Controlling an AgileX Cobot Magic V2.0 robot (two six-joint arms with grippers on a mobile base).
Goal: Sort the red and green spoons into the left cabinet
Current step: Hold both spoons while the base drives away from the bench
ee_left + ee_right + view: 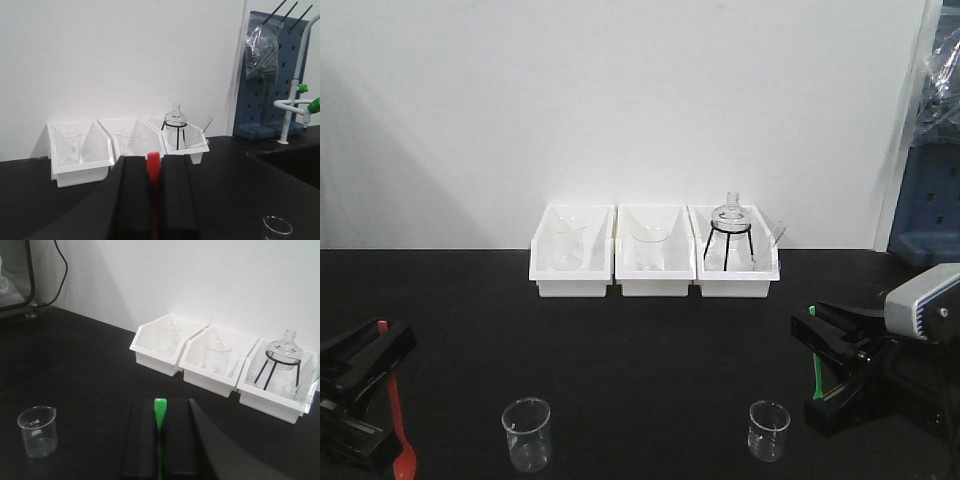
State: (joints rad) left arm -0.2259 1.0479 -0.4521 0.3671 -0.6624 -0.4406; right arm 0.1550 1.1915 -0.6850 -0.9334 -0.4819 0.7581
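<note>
The red spoon (396, 410) and the green spoon (817, 365) are held well in front of the white bins (655, 287), red on the left, green on the right, each standing almost straight up, the red bowl at the bottom. The left tool (153, 162) pinches the red one, the right tool (160, 407) the green. Picking up looks done; the cabinet is not in sight, so putting away is left.
</note>
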